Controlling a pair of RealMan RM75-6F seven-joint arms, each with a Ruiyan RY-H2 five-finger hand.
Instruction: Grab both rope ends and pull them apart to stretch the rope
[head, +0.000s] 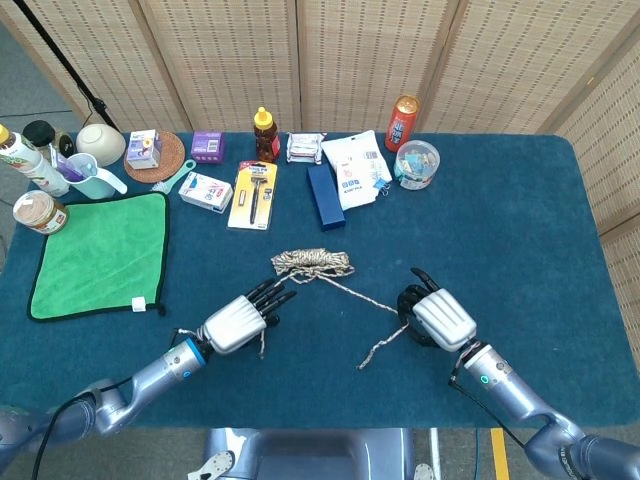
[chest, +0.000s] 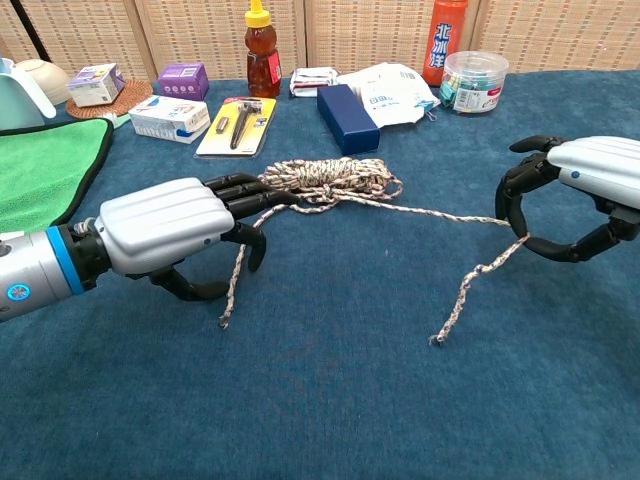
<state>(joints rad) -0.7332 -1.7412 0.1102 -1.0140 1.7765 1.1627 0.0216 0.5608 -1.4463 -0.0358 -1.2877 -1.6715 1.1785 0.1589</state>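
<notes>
Chest view: rope (chest: 330, 180) between left hand (chest: 165, 225) and right hand (chest: 575, 195)

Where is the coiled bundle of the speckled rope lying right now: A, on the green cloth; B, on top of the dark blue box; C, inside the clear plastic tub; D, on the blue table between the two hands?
D: the coiled bundle of speckled rope lies on the blue table, between the left hand and right hand.
</notes>
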